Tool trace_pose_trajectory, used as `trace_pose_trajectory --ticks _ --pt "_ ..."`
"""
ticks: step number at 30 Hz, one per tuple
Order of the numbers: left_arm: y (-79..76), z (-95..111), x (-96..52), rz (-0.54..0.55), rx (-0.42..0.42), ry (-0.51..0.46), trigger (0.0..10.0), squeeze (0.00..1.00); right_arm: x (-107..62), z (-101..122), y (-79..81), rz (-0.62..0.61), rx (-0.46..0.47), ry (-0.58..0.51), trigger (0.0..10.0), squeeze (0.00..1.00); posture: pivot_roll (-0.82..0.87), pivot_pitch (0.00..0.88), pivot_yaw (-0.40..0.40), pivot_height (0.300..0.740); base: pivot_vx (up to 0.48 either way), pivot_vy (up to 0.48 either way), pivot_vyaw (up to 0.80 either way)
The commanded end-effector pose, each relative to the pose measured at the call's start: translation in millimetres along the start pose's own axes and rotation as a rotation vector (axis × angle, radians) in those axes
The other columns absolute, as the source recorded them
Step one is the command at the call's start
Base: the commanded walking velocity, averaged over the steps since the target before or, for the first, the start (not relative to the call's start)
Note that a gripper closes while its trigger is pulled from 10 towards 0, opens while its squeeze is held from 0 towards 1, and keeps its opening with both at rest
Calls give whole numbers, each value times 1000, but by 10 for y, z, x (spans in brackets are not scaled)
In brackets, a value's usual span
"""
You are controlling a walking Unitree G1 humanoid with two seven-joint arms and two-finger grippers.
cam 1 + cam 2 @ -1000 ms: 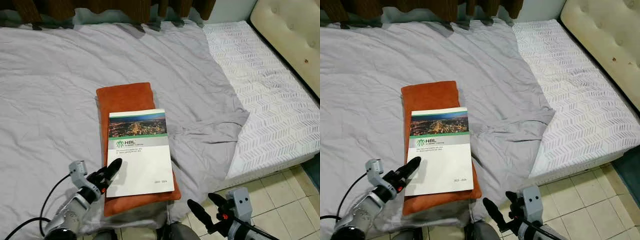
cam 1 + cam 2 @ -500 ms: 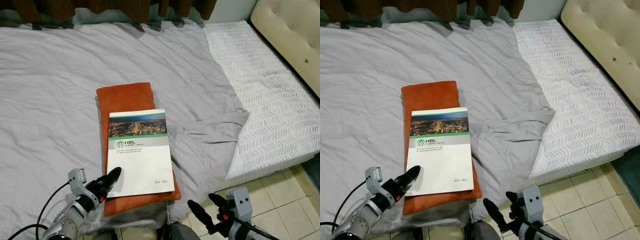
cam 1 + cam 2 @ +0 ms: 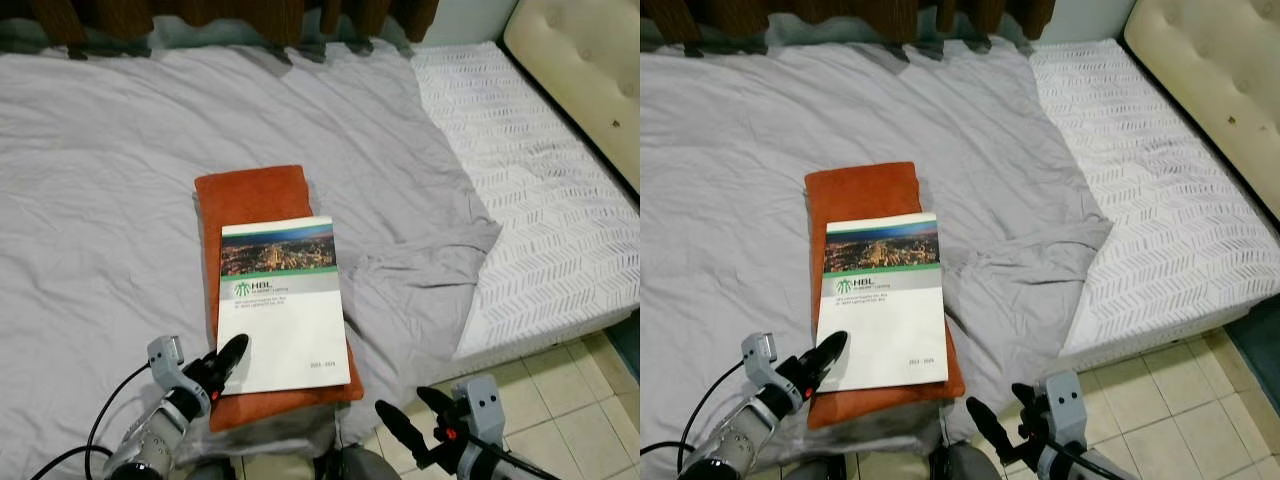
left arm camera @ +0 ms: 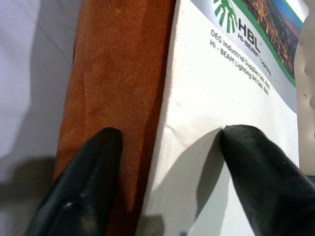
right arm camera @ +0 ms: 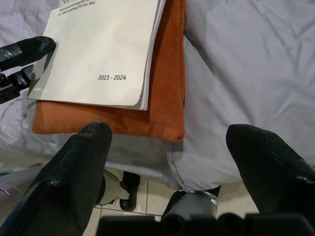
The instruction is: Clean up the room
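— Bed (image 3: 120, 150) takes most of what I see from the head camera: a grey sheet (image 3: 380, 150), wrinkled, pulled back at my right so the white patterned mattress (image 3: 540, 200) lies bare. How much room have I got?

— Plenty of open sheet to the left of the stack and beyond it. The sheet's loose edge folds over just right of the stack. Past the near right corner of the mattress there is tiled floor (image 3: 540, 400), and a cream tufted headboard (image 3: 585, 70) stands at the far right.

— And the stack itself?

— An orange cushion (image 3: 255, 195) lies flat on the sheet near the bed's front edge, long side running away from me. On it rests a booklet (image 3: 285, 310) with a city photo, a green band and "HBL" on the cover. The booklet covers the cushion's near part; orange shows along its left side, its near edge and beyond its far end.

— Left arm?

— My left gripper (image 4: 167, 157) reaches up from low left, at the booklet's near left corner. Its fingers (image 4: 88, 172) are spread: one sits over the orange strip, the other over the white cover, with the booklet's left edge between them. Nothing is clamped.

— Right?

— My right gripper (image 5: 172, 162) hovers low off the bed's front edge, above the floor, fingers wide apart and holding nothing, pointed toward the cushion's near right corner.
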State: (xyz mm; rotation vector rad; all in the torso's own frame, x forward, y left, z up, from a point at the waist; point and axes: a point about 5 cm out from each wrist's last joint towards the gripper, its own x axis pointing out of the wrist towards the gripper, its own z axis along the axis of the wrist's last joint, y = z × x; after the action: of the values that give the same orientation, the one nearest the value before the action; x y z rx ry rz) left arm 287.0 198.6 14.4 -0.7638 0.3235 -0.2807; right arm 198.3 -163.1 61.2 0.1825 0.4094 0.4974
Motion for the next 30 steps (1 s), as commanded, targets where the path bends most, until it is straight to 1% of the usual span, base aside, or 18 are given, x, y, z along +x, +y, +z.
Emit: trace_pose_trajectory --ticks 1,9,12,17,20,21,23,24,25,26,27,28,29,30 --pt "-1 -205 -11 17 -33 64 0 0 -45 -50 -13 -2 -4 33 10000 0 -168 349 -189 740 0 0 0" --pt "-67 -124 39 -50 -65 -6 0 0 -19 -52 -22 -7 -1 29 10000 0 -160 333 -179 740 0 0 0" --pt "-81 -110 50 -59 -69 -14 0 0 -9 -49 -26 -8 0 27 10000 0 -154 329 -177 740 0 0 0" --pt "-196 -48 137 -118 -70 -42 0 0 70 -27 -32 -4 0 14 10000 0 -132 303 -166 740 0 0 0" --pt "-196 -48 137 -118 -70 -42 0 0 70 -27 -32 -4 0 14 10000 0 -132 303 -166 740 0 0 0" --pt "-245 -9 161 -150 -58 -52 0 0 126 -11 -41 -3 1 3 10000 0 -112 278 -154 740 0 0 0" --pt "-297 42 167 -186 -34 -62 0 0 191 11 -45 -1 -1 -11 10000 0 -100 257 -146 740 0 0 0" --pt "-297 42 167 -186 -34 -62 0 0 191 11 -45 -1 -1 -11 10000 0 -100 257 -146 740 0 0 0" --pt "-324 69 168 -205 -11 -66 0 0 239 23 -55 -2 -2 -21 10000 0 -82 230 -138 740 0 0 0" --pt "-324 69 168 -205 -11 -66 0 0 239 23 -55 -2 -2 -21 10000 0 -82 230 -138 740 0 0 0" --pt "-358 104 160 -225 17 -72 0 0 274 43 -67 -6 -2 -32 10000 0 -66 209 -132 740 0 0 0" --pt "-358 104 160 -225 17 -72 0 0 274 43 -67 -6 -2 -32 10000 0 -66 209 -132 740 0 0 0" --pt "-462 204 130 -268 91 -95 0 0 345 101 -90 -13 -2 -61 10000 0 -35 164 -119 740 0 0 0" --pt "-462 204 130 -268 91 -95 0 0 345 101 -90 -13 -2 -61 10000 0 -35 164 -119 740 0 0 0"
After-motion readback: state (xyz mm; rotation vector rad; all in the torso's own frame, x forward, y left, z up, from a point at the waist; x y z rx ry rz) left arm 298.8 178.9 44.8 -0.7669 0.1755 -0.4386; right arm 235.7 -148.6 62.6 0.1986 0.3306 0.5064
